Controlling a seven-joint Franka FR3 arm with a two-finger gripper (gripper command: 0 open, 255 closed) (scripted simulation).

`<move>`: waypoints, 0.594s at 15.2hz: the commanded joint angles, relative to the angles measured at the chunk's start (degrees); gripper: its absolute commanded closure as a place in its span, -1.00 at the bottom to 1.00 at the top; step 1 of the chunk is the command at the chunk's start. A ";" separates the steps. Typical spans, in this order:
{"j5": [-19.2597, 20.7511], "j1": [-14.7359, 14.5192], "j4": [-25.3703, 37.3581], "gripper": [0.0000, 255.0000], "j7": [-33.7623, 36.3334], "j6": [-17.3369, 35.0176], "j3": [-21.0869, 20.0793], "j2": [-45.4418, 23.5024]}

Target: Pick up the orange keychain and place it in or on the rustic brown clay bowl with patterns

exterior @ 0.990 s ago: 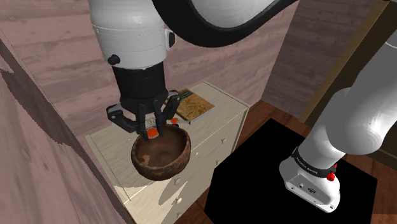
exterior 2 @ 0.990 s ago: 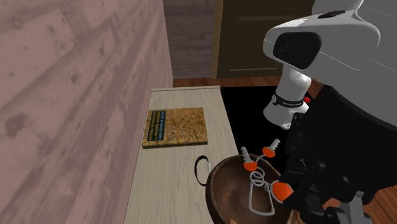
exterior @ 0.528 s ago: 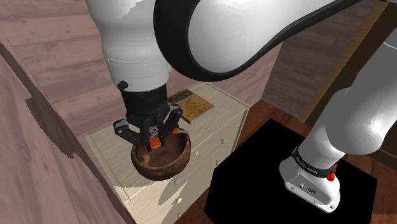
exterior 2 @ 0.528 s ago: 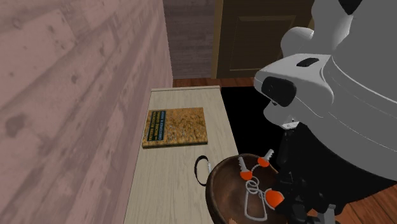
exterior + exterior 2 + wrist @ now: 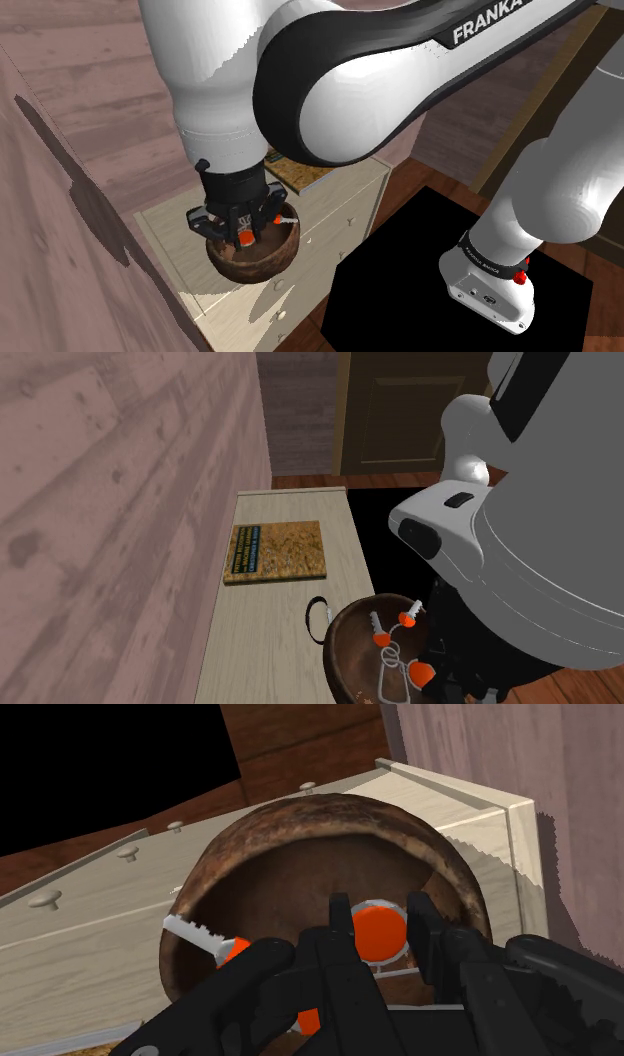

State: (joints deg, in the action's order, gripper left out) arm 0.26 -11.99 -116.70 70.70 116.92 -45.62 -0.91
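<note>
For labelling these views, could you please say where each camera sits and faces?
Shoulder view: beside the stand, looking down at the dresser; white arm, tool inside the bowl.
Second exterior view: above the dresser's bowl end, facing past the book toward the door; arm at right.
Wrist view: on the hand, looking into the bowl; black fingers clasp the keychain.
Shared: all three show bowl and keychain.
</note>
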 commanded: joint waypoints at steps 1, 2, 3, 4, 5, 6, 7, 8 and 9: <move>0.05 -0.01 -0.09 1.00 0.05 0.14 -0.01 -0.06; 0.05 -0.01 -0.09 1.00 0.05 0.14 -0.01 -0.06; 0.05 -0.01 -0.09 1.00 0.05 0.14 -0.01 -0.06; 0.05 -0.01 -0.09 1.00 0.05 0.14 -0.01 -0.06; 0.05 -0.01 -0.09 1.00 0.05 0.14 -0.01 -0.06; 0.05 -0.01 -0.08 -1.00 0.05 0.14 -0.01 -0.07; 0.05 -0.01 -0.08 -1.00 0.05 0.14 -0.01 -0.06; 0.05 -0.01 -0.08 -1.00 0.05 0.14 -0.01 -0.06; 0.05 -0.01 -0.08 -1.00 0.05 0.14 -0.01 -0.06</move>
State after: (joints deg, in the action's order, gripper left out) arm 0.31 -12.00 -116.78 70.75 117.06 -45.63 -0.97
